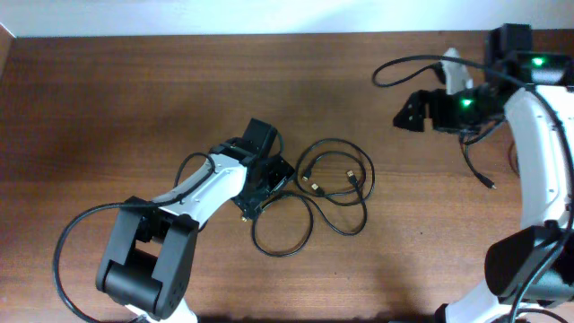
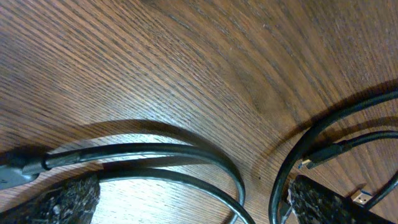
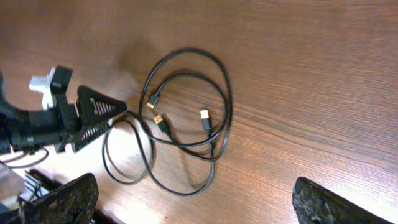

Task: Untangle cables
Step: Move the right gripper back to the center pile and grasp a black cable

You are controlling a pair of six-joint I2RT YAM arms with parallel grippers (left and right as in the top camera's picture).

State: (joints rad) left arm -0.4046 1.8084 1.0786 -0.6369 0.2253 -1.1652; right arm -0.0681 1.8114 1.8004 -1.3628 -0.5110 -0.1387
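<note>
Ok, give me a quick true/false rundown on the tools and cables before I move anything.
1. The left tool and the right tool are both open. True.
2. The right tool is gripping something. False: it is empty and hangs apart from the cables, over the right side of the table.
3. The cables lie looped on the table. True.
4. The left tool holds a cable up off the table. False: a cable runs between its open jaws, ungripped, flat on the wood.
5. Several plugs lie inside the loops. True.
</note>
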